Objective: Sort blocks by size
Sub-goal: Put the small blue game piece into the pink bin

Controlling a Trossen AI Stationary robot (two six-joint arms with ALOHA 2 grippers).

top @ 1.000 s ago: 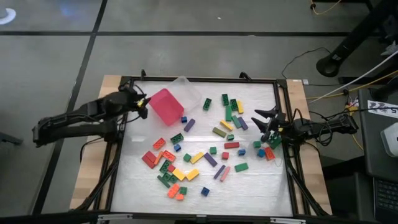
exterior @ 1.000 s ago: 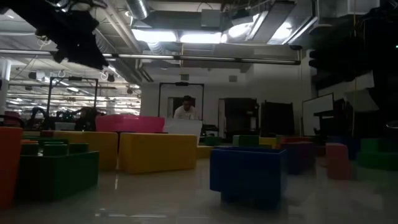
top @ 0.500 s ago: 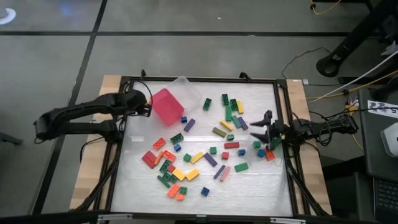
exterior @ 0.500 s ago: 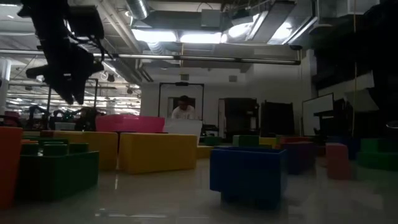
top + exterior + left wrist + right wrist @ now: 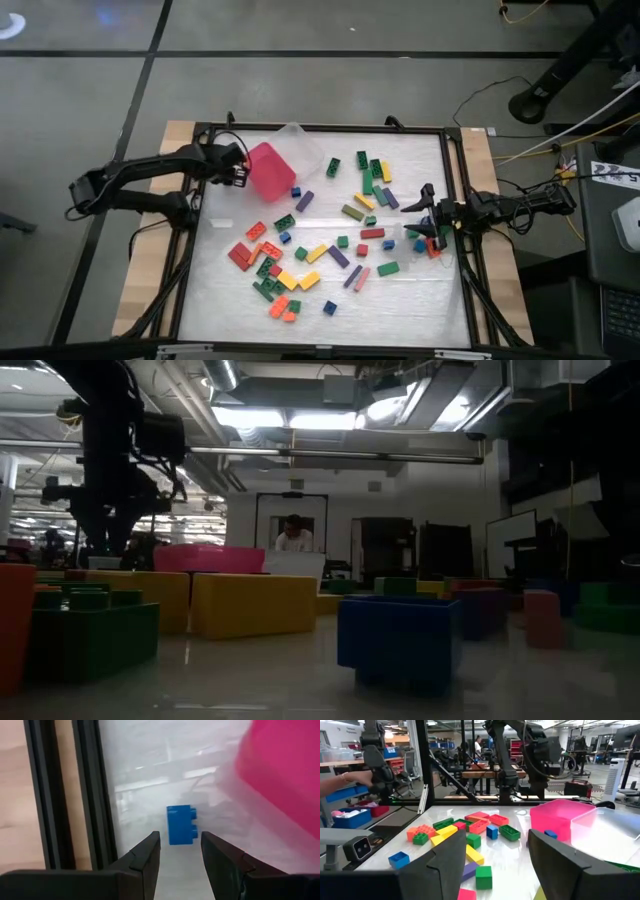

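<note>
The inside of the pink tray [image 5: 268, 170] is hidden. The left gripper [image 5: 180, 851] has its fingers a little apart, holding nothing; a small blue block [image 5: 182, 824] lies just past them, beside that tray. The right gripper [image 5: 427, 212] is about half open near the blocks [image 5: 300, 262] on the table [image 5: 400, 300]
</note>
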